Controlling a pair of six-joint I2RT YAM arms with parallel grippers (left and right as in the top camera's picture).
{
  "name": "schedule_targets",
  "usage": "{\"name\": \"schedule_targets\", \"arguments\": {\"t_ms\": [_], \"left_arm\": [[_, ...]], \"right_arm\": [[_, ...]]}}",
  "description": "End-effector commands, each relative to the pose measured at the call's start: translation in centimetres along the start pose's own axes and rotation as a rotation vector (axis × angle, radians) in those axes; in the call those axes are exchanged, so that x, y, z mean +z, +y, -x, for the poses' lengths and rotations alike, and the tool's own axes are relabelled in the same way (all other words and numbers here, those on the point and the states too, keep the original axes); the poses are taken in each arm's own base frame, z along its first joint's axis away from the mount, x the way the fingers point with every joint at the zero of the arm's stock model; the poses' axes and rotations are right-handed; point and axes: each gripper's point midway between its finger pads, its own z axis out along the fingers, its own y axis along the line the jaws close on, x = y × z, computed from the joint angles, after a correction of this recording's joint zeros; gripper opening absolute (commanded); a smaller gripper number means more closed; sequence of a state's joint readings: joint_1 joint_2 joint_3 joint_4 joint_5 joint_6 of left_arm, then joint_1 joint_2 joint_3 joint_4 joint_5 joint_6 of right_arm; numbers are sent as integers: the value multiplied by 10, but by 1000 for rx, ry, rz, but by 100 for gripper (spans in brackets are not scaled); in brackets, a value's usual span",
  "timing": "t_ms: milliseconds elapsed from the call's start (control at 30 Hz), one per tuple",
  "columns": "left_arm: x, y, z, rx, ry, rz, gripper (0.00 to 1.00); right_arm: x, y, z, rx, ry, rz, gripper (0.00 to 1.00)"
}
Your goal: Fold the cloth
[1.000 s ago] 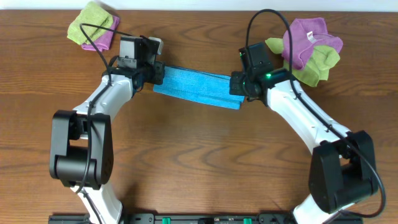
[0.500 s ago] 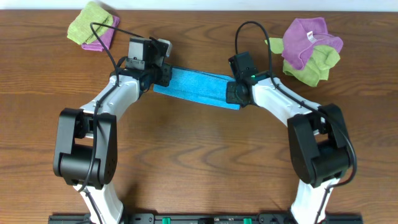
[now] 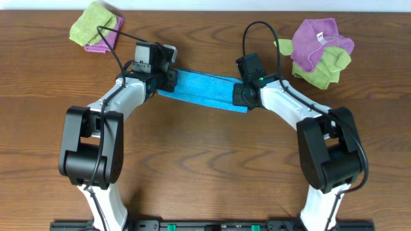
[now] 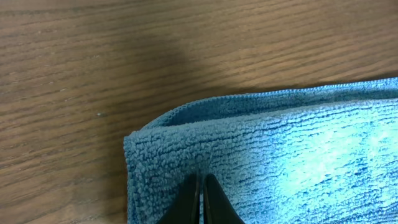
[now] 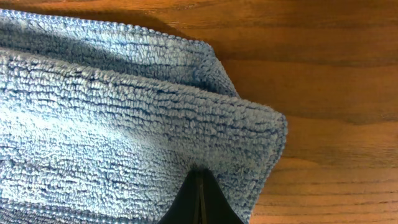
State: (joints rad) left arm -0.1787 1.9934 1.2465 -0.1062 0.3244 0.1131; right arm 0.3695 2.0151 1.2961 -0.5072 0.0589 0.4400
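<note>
No pinches: my left fingers [image 4: 186, 205] and right fingers [image 5: 186, 205] are shut and empty over opposite ends of the cloth [image 3: 202, 88], which lies on the table, I judge.

- I could read no text, brand, number or sign in any of my views.
- The purple cloth [image 3: 313, 45] on my right side carried a small white tag [image 3: 319, 37], but it was too small for me to make out any print on it.
- The blue cloth [image 4: 298, 155] showed only plain pile in my wrist views, with no lettering.
</note>
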Motion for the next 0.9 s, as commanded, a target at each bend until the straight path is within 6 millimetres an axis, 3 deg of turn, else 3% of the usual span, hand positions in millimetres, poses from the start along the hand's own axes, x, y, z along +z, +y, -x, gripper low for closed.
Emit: {"name": "schedule_targets", "arguments": {"t_ms": [0,167,533,867], "left_arm": [[2,8,0,19,8,38,6],[9,16,-10,20,38,76,6],[31,20,-51,-31,164,65,5],[16,10,-104,-296,382,79,6]], "right_arm": [[0,5,3,4,-3,11,1],[0,5,3,4,-5,12,1],[0,9,2,5,7,40,1],[-1,-3,36,16,-99,63,1]]}}
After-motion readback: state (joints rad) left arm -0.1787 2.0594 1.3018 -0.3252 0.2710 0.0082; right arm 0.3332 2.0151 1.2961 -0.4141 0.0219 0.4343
